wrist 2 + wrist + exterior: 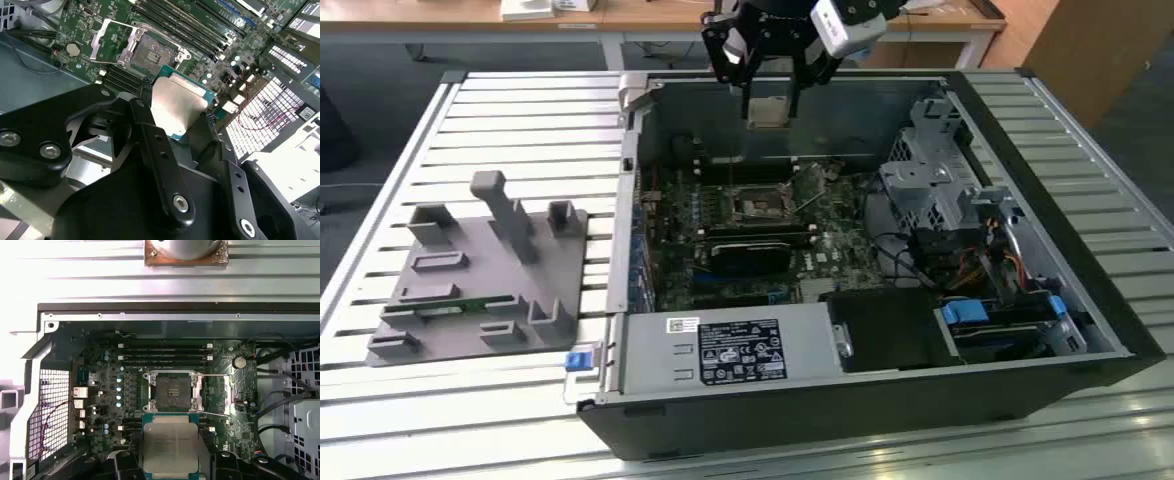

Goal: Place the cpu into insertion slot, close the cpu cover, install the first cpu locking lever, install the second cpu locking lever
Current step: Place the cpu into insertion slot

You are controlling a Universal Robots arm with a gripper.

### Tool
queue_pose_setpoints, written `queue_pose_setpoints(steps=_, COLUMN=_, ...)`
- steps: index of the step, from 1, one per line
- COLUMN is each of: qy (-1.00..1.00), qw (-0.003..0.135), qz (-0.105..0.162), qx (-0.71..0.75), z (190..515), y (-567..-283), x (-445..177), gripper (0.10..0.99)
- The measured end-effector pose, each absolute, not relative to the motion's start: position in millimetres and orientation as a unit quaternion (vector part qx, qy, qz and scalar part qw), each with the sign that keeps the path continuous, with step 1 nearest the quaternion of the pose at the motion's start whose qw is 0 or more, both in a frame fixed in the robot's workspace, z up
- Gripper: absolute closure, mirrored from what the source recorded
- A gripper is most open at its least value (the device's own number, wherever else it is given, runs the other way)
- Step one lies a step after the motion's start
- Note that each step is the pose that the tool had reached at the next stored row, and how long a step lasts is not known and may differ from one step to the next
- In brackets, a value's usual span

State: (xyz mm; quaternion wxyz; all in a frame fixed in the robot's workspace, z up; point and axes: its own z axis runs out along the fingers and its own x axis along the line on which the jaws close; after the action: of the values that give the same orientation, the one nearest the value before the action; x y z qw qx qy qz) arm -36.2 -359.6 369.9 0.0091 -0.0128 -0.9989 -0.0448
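My gripper [770, 100] is shut on the cpu [769, 113], a pale silvery square chip, and holds it in the air over the far side of the open computer case. In both wrist views the cpu [180, 107] [170, 440] sits between the black fingers [145, 92], its metal face showing. The insertion slot [758, 205] [150, 50] [173, 390] lies bare on the green board, some way from the chip. The cpu cover [98, 40] is swung open beside the slot. Thin silver lever wires [215, 414] stand out from the socket.
The open computer case [1067, 300] lies on a slatted white table. A black graphics card [750, 250] sits just in front of the socket. Long memory slots [165, 354], cables and a drive cage [934, 180] crowd the board. A grey fixture [480, 270] stands at the exterior view's left.
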Motion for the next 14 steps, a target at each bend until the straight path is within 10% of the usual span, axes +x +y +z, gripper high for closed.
queue_pose_setpoints(steps=14, qy=-0.998, qw=0.007, qz=-0.045, qx=-0.051, z=369.6, y=-359.3, x=-36.2, gripper=0.557)
